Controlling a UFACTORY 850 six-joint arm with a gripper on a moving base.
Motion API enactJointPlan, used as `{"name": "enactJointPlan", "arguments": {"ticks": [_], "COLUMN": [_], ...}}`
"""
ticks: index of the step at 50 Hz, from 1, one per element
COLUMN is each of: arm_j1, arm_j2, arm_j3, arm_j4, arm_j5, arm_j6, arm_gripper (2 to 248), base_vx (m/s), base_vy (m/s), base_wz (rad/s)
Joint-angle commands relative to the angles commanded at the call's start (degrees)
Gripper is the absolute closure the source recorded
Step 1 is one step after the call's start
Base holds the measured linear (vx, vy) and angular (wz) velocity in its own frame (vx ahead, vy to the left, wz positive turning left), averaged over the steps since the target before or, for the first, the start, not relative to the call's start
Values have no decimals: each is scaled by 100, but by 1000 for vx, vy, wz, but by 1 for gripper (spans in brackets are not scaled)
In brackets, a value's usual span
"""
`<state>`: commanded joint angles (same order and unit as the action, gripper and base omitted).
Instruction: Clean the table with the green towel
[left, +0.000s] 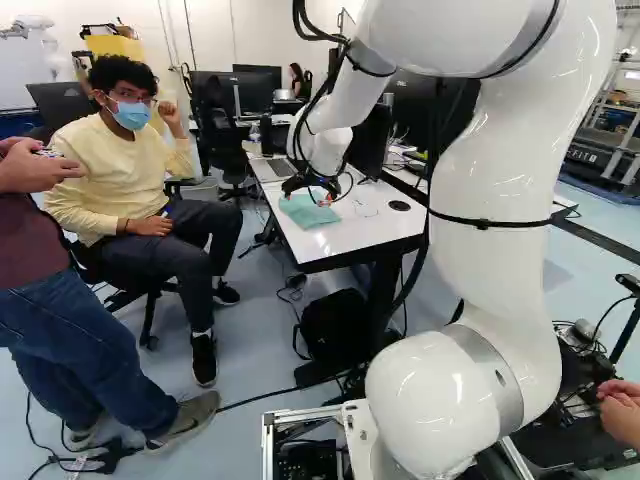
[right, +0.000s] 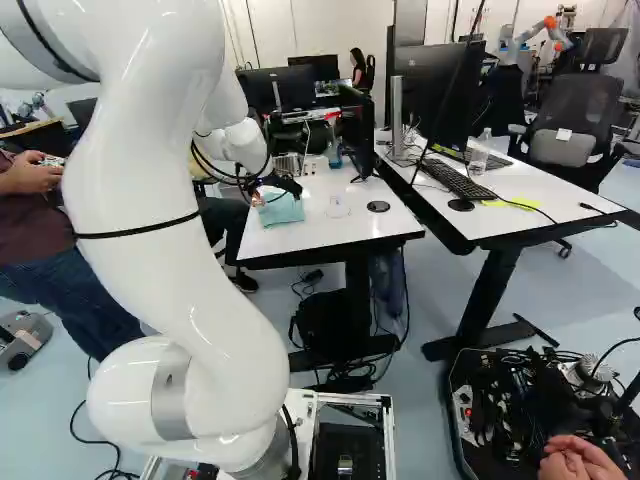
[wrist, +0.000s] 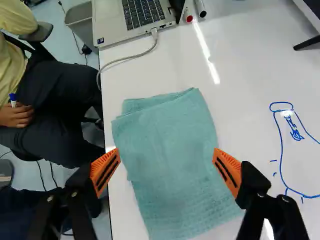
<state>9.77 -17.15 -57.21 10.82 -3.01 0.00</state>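
In the left base view my gripper (left: 312, 192) is over the green towel (left: 308, 211), near the left edge of the white table (left: 372, 222). The wrist view shows the gripper (wrist: 166, 169) open, its orange pads wide apart on either side of the folded towel (wrist: 167, 140), touching neither side as far as I can tell. The towel lies flat, with one layer folded over another. Beside it, past one finger, blue marker lines (wrist: 281, 145) form a bottle-like drawing on the white tabletop (wrist: 235, 75).
A laptop (wrist: 135, 17) with a cable and two markers (wrist: 188, 16) lie ahead of the towel. A seated person is close beside the table edge. In the right base view a second table (right: 520, 215) holds a keyboard (right: 458, 180); a black bag (right: 330, 322) sits under the first table.
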Motion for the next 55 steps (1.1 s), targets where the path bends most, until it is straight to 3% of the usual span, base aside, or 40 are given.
{"name": "enactJointPlan", "arguments": {"ticks": [26,55], "arm_j1": [11,144], "arm_j2": [64,375], "arm_j3": [78,448], "arm_j4": [0,0], "arm_j5": [0,0], "arm_j6": [0,0], "arm_gripper": [3,3], "base_vx": [0,0], "base_vy": [0,0], "base_wz": [0,0]}}
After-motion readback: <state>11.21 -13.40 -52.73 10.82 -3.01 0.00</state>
